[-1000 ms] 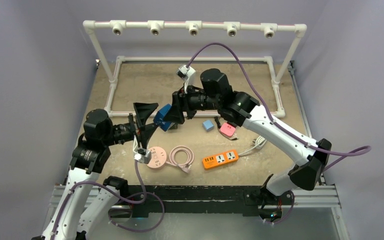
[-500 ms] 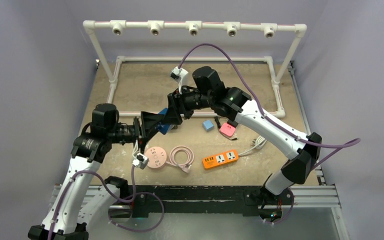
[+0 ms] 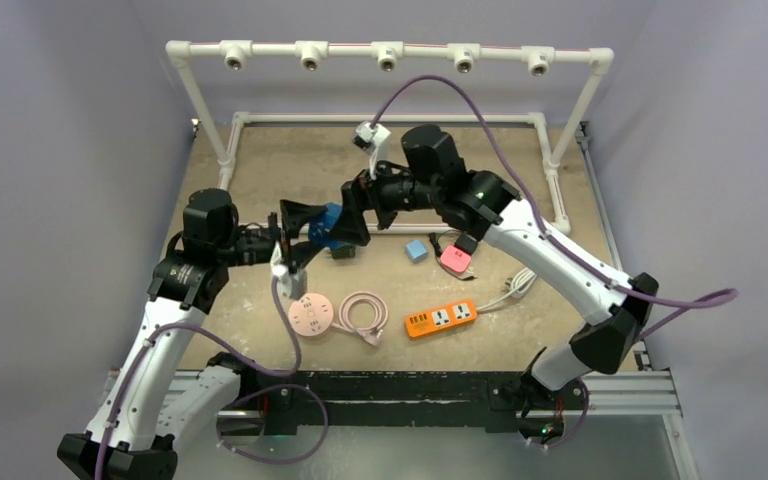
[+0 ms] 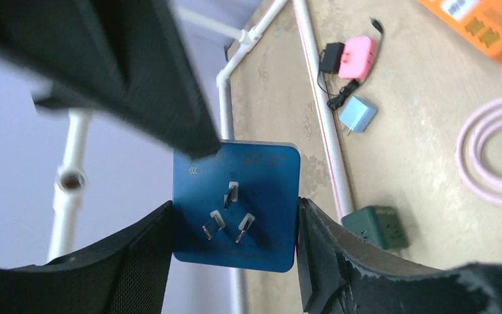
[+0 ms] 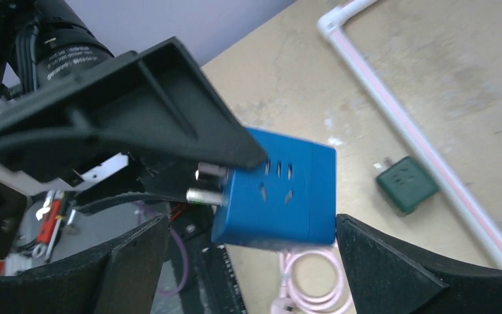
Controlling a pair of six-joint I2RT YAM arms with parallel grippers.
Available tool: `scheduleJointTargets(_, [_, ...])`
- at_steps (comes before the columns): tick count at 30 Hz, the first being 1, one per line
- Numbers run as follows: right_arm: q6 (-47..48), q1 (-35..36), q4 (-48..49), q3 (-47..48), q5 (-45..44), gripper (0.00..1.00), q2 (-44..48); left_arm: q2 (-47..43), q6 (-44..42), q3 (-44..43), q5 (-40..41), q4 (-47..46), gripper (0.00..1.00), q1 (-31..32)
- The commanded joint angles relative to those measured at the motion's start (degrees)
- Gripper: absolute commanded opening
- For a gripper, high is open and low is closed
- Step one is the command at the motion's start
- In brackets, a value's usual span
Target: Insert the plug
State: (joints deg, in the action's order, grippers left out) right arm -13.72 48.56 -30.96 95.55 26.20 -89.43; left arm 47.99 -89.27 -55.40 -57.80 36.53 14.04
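1. Plug position. The blue plug cube point(image 5: 281, 196) is in the air above the tabletop point(image 3: 290, 165), at the centre of the top external view, between the two arms. In the left wrist view, its three prongs point(image 4: 227, 212) face the camera.

2. Left tool point(image 4: 235, 209). I read it as holding the blue plug cube. One finger point(image 4: 140, 261) lies against the cube's left edge and the other against its right edge, with no gap on either side.

3. Right tool point(image 5: 252, 222). Its jaws stand wide. In the right wrist view the cube sits between them, with a clear gap on the left of the frame. On the right of the frame the cube's corner comes very close to the finger, and I cannot confirm contact from this angle.

4. Items on the tabletop:
- The orange power strip point(image 3: 441, 318) lies flat, lower right of centre in the top external view.
- The round pink socket point(image 3: 310, 313) lies to its left, with a coiled pink cable point(image 3: 363, 318) between the two.
- A small light blue adapter point(image 3: 416, 250) and a pink adapter point(image 3: 454, 259) lie just above the strip.
- A green adapter point(image 5: 407, 184) lies beside the white pipe frame point(image 5: 392, 85).
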Motion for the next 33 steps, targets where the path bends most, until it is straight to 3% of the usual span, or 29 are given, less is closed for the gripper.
scheduleJointTargets(1, [6.03,-2.03,4.91,0.05,-4.53,0.99,8.81,2.92,46.51,-3.42,4.86,-20.97,0.0,0.11])
scheduleJointTargets(6, [12.0,-2.3,16.17,-12.5,-6.63,0.99,20.75,7.21,76.57,-6.79,3.54,-24.58,0.0,0.02])
scheduleJointTargets(10, [13.45,-2.74,26.02,-21.31,-4.89,0.99,28.24,8.01,98.83,-6.16,-0.44,-39.0,0.0,0.02])
scheduleJointTargets(16, [9.21,-3.65,29.14,-21.2,-1.63,0.99,28.38,10.22,126.91,-4.96,-1.77,-61.83,0.0,-0.07])
scheduleJointTargets(26, [-7.54,-3.73,46.21,-23.92,-7.72,0.98,26.45,9.78,133.28,-6.33,0.33,-65.41,0.0,-0.03])
scheduleJointTargets(33, [-11.83,-3.73,45.95,-20.46,-2.78,0.96,20.86,9.63,138.44,-6.83,2.64,-68.11,0.0,-0.02])
